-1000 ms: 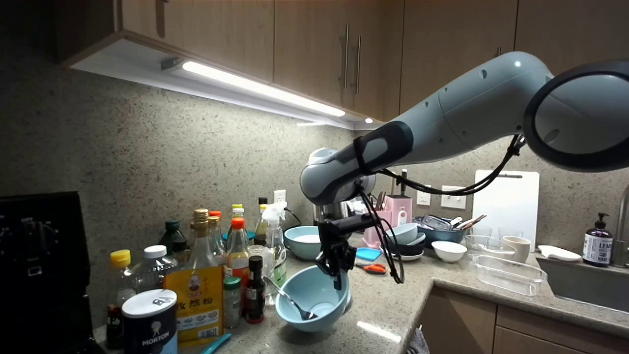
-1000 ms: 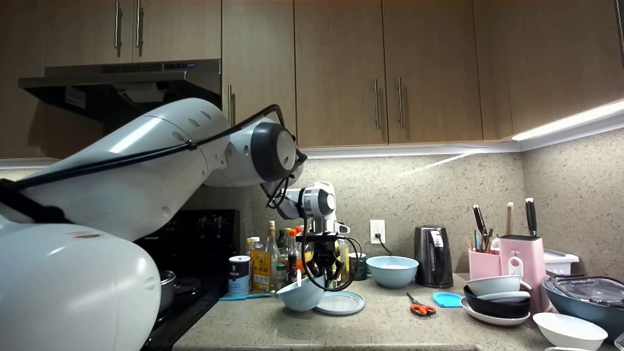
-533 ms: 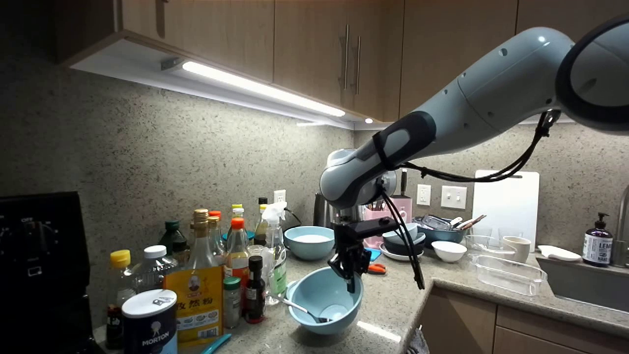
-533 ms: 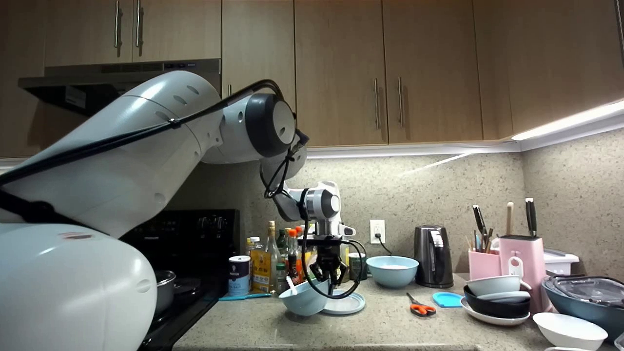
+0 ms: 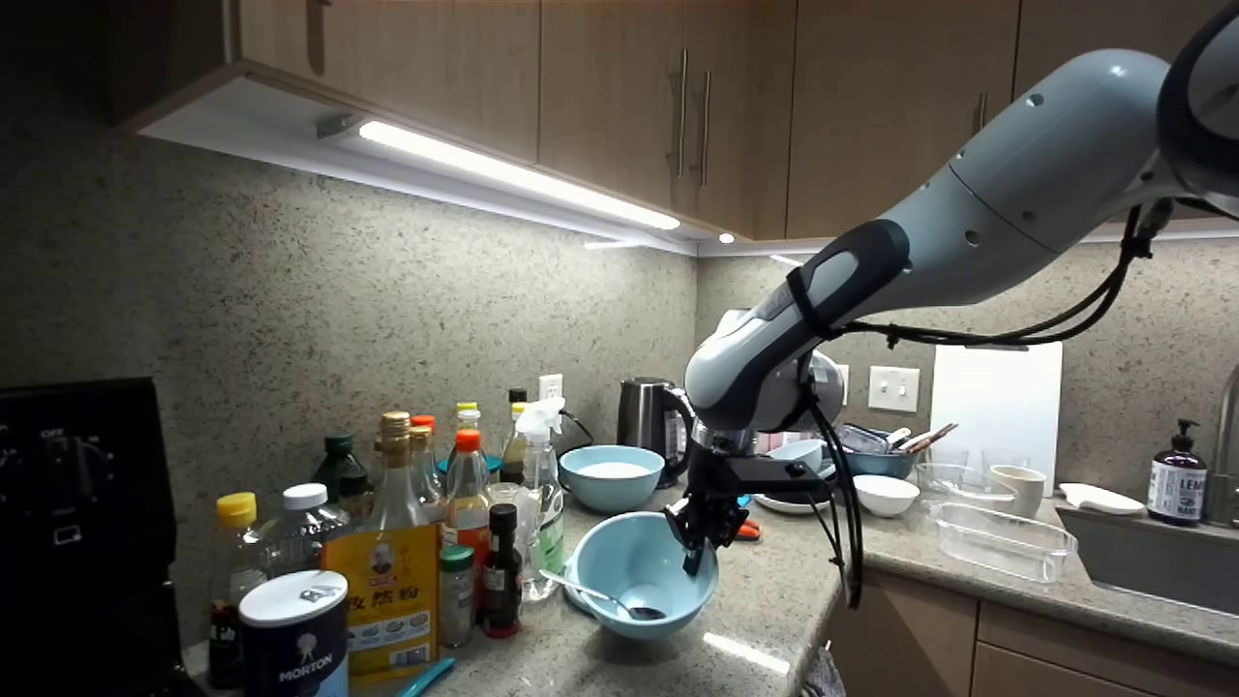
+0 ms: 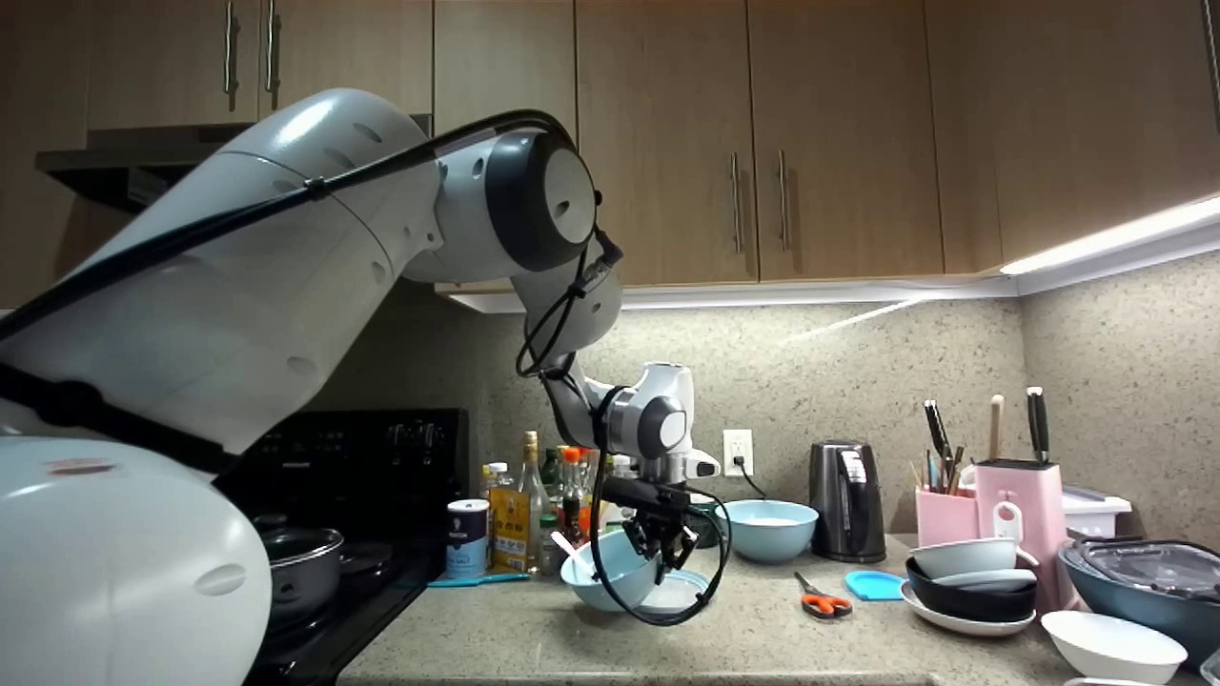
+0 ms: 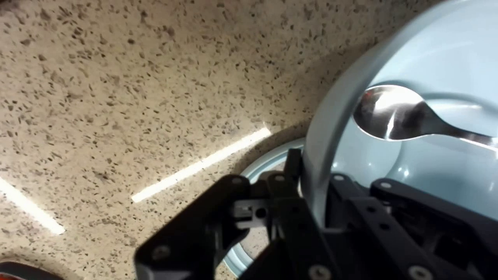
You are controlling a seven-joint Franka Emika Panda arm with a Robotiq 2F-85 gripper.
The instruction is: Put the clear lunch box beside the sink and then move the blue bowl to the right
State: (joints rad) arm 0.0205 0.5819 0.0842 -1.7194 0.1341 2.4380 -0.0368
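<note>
The light blue bowl is tilted over the counter with a metal spoon in it. It also shows in an exterior view and in the wrist view. My gripper is shut on its rim, one finger inside and one outside, as the wrist view shows between the fingertips. I cannot tell whether the bowl's base touches the counter. The clear lunch box stands on the counter just left of the sink in an exterior view. It is out of the wrist view.
A second blue bowl stands by the kettle. A round blue-rimmed lid lies beside and partly under the held bowl. Scissors lie to its right. Bottles and a spray bottle crowd the wall side. Stacked bowls stand right.
My gripper has moved right in both exterior views, carrying the tilted bowl with it. The upper arm has risen. The spoon has shifted inside the bowl. The lunch box has not moved.
</note>
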